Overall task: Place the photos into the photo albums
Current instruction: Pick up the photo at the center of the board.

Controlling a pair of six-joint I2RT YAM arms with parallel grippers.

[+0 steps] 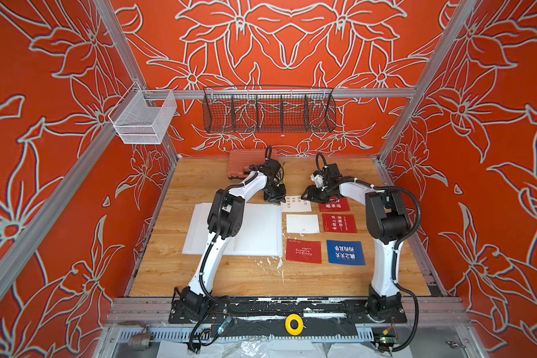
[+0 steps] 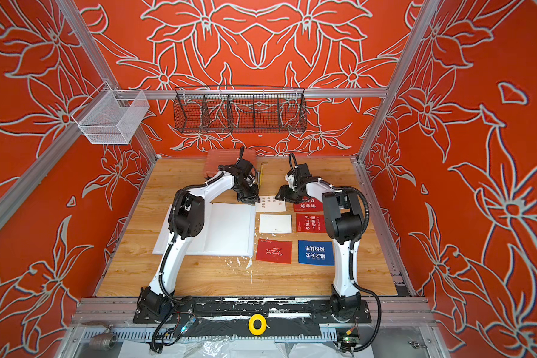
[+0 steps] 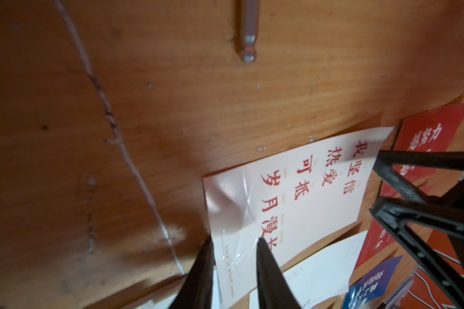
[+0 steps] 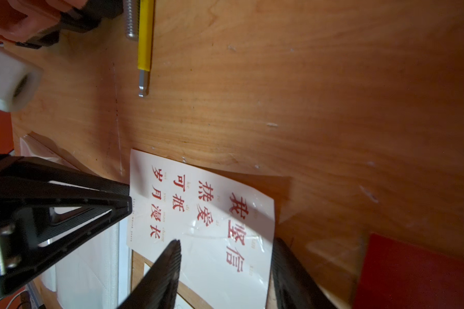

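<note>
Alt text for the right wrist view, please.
A white card with red Chinese characters lies on the wooden table, with the right gripper open over it. The left gripper reaches its edge from the side; a yellow-sleeved hex key lies apart.

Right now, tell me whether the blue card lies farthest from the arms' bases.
No, the blue card lies in the nearest row, beside a red card.
</note>
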